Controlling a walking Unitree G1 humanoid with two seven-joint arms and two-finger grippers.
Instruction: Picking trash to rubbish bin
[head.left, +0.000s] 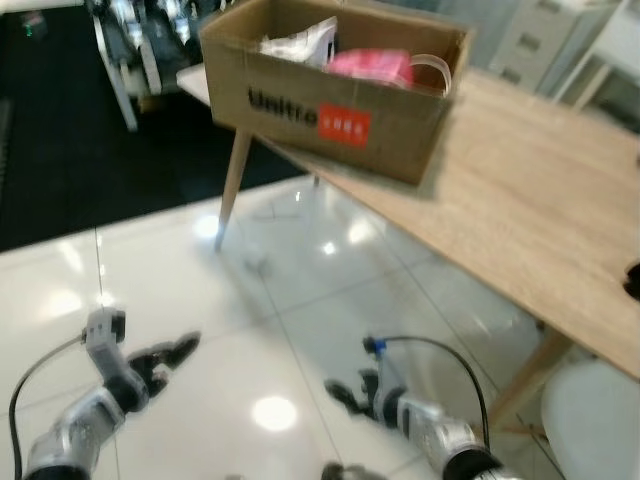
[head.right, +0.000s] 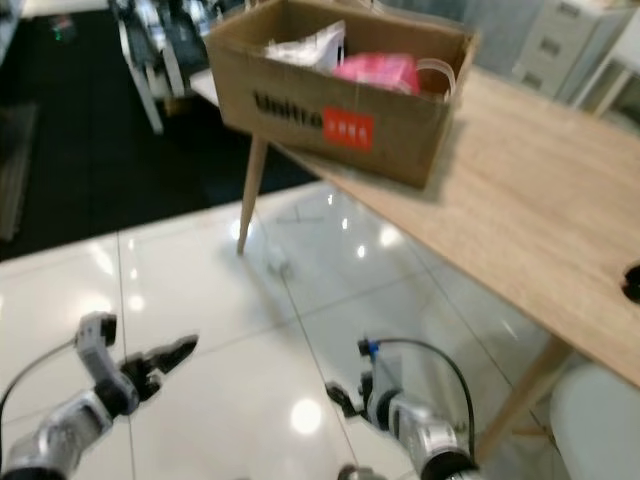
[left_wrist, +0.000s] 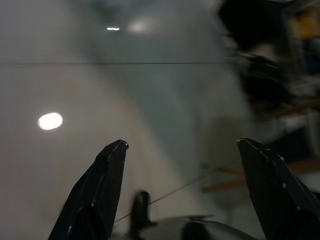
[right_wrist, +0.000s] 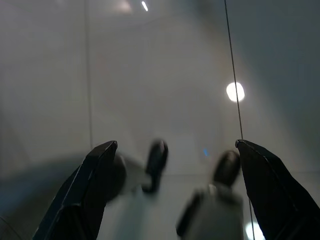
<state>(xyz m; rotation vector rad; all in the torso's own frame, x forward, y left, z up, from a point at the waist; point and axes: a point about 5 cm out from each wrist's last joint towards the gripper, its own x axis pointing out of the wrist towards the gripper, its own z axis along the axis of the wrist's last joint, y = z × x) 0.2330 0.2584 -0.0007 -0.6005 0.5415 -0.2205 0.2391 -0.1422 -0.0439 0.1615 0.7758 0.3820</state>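
Both my pincers, left pincer (head.left: 172, 357) and right pincer (head.left: 347, 395), hang wide and empty below the cardboard box (head.left: 335, 85) on the surface (head.left: 540, 215); approach step, next find trash.

Cardboard box (head.left: 330, 90) contents blurred — white and pink items unidentifiable; table (head.left: 540, 200) cut off at right.

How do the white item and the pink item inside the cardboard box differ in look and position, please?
The white item is pale and crumpled, toward the box's left; the pink item is bright pink and smoother, nearer the middle. The white item pokes higher above the rim. Both lie inside the cardboard box on the wooden table.
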